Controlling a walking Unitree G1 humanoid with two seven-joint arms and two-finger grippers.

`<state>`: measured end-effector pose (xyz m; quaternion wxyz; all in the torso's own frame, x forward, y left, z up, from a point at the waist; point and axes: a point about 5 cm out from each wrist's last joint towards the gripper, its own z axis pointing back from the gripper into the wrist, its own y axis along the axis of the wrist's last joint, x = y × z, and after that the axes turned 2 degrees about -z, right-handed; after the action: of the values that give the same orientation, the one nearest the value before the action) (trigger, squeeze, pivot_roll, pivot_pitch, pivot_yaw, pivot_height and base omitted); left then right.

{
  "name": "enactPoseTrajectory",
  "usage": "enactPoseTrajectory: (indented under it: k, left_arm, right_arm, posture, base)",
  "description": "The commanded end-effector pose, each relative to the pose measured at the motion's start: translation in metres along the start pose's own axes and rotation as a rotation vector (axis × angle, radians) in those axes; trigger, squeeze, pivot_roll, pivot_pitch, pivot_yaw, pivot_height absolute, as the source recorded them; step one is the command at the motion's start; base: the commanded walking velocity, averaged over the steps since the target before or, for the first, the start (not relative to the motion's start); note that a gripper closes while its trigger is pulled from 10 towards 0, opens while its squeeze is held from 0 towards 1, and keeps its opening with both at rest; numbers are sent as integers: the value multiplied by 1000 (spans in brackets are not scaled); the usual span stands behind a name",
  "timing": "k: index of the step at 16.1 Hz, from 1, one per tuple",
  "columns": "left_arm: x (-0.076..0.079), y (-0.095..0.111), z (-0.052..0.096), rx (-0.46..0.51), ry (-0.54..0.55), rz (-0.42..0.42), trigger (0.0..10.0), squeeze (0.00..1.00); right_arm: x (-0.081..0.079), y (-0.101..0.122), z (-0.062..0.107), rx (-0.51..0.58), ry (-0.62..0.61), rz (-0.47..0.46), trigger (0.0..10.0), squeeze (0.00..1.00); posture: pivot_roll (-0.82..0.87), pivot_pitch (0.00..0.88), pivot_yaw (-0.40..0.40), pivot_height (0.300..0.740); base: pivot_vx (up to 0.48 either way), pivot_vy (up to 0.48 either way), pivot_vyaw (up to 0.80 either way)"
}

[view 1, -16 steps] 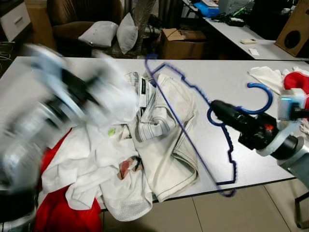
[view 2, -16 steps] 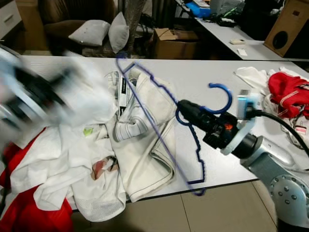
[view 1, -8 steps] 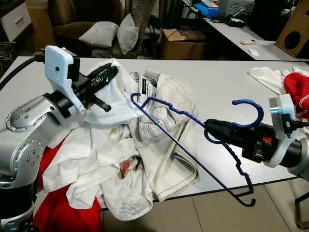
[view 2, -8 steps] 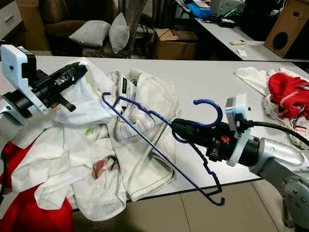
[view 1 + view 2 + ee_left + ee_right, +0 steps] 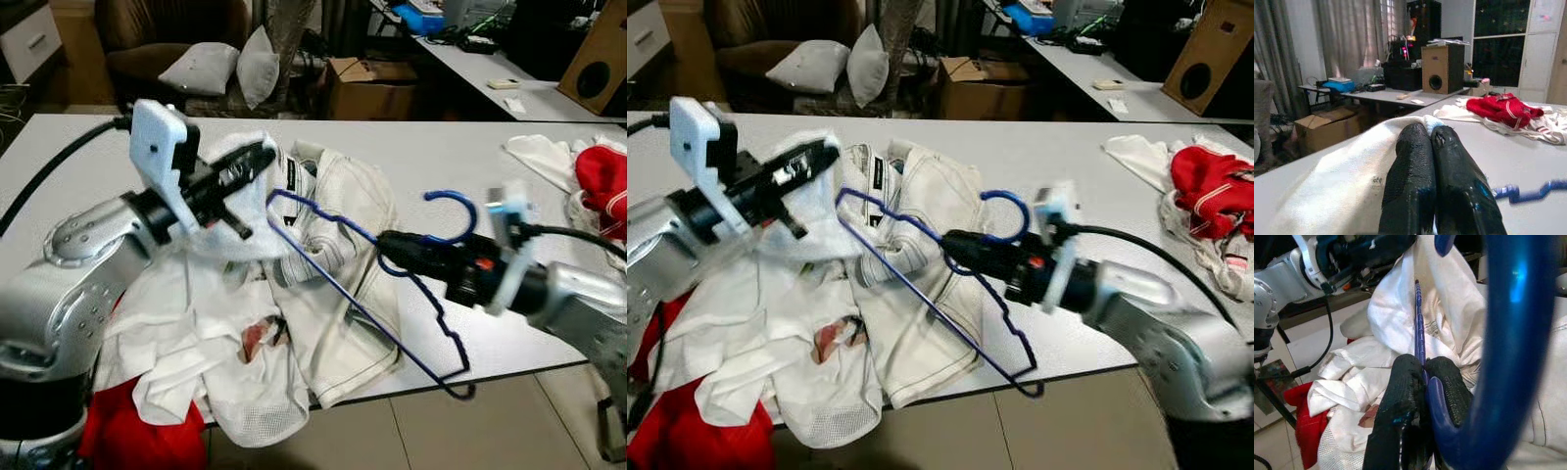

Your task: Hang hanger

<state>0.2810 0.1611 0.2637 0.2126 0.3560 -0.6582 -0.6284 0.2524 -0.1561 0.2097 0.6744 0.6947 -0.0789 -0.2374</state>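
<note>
My left gripper is shut on a fold of a white garment and holds it up above the table. The left wrist view shows its fingers pressed together with the white cloth between them. My right gripper is shut on the neck of a blue hanger, just under the hook. The hanger slants over the clothes, its far shoulder tip close beside the lifted garment. In the right wrist view the blue hanger sits clamped between the black fingers.
A heap of white clothes covers the table's middle and hangs over its front edge. Red cloth droops at the front left. A red and white garment lies at the right end. Behind stand a cardboard box, cushions and another desk.
The left gripper has carried the white garment to the right. The right gripper has moved left with the hanger, so the hanger's tip now sits close to the lifted cloth.
</note>
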Motion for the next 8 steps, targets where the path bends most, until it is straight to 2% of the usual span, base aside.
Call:
enactPoseTrajectory:
  k: [1, 2, 5, 8]
  left_arm:
    - [3, 5, -1, 10, -17, -1, 0, 0]
    - [8, 5, 1, 9, -49, 13, 0, 0]
    - [16, 1, 3, -14, -109, 30, 0, 0]
    - [14, 1, 2, -10, -86, 23, 0, 0]
  right_arm:
    - [9, 4, -3, 16, -70, 30, 10000, 0]
    - [15, 9, -11, 79, -124, 3, 10000, 0]
    - [12, 11, -20, 123, -91, -30, 10000, 0]
    - [6, 4, -30, 73, -47, -16, 10000, 0]
  posture:
    - [80, 0, -82, 740]
    - [80, 0, -82, 740]
    - [77, 0, -78, 740]
    - [76, 0, -80, 740]
  base:
    - [0, 0, 0]
    - [0, 0, 0]
    - [0, 0, 0]
    - [0, 0, 0]
